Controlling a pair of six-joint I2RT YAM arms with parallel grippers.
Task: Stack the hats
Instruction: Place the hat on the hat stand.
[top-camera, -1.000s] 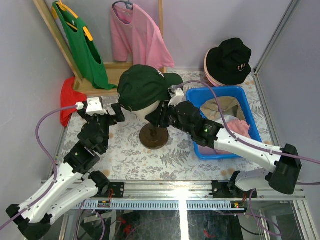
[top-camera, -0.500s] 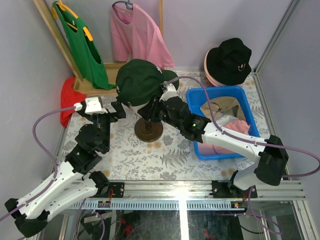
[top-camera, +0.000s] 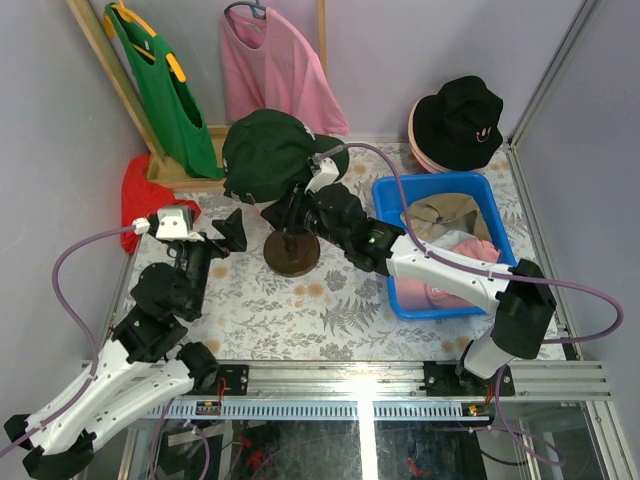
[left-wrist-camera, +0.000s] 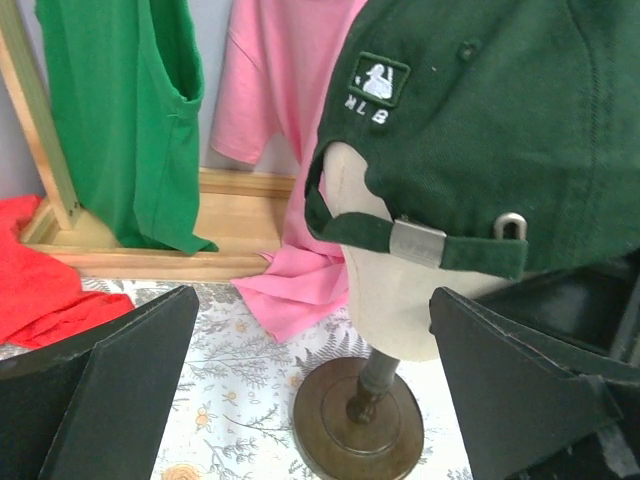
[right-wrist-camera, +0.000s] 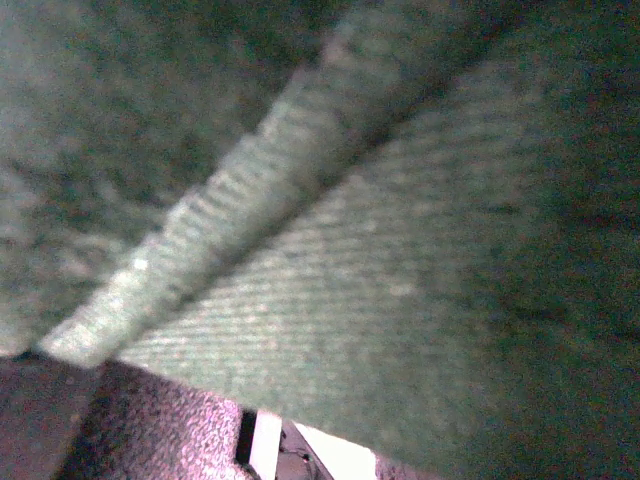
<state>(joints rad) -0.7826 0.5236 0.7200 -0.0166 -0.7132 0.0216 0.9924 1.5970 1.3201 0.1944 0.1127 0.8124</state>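
A dark green baseball cap (top-camera: 265, 155) (left-wrist-camera: 500, 120) sits on the cream mannequin head (left-wrist-camera: 390, 300), whose brown stand (top-camera: 291, 252) rests on the floral table. My right gripper (top-camera: 300, 203) is tucked under the cap's right side and shut on it. Its fingers are hidden, and green fabric (right-wrist-camera: 380, 300) fills the right wrist view. My left gripper (top-camera: 215, 238) (left-wrist-camera: 312, 300) is open and empty, left of the stand and apart from it. At the back right, a black bucket hat (top-camera: 457, 120) lies on a pink one (top-camera: 418, 152). Tan (top-camera: 440, 215) and pink (top-camera: 468, 252) caps lie in the blue bin (top-camera: 430, 180).
A green T-shirt (top-camera: 165, 90) (left-wrist-camera: 120, 110) and a pink T-shirt (top-camera: 275, 70) (left-wrist-camera: 270, 90) hang on a wooden rack at the back. A red cloth (top-camera: 140, 195) (left-wrist-camera: 45, 290) lies at the back left. Grey walls close in both sides.
My right arm has swung left and away, carrying the green cap, the head and its stand along. My left arm has moved only a little, still open.
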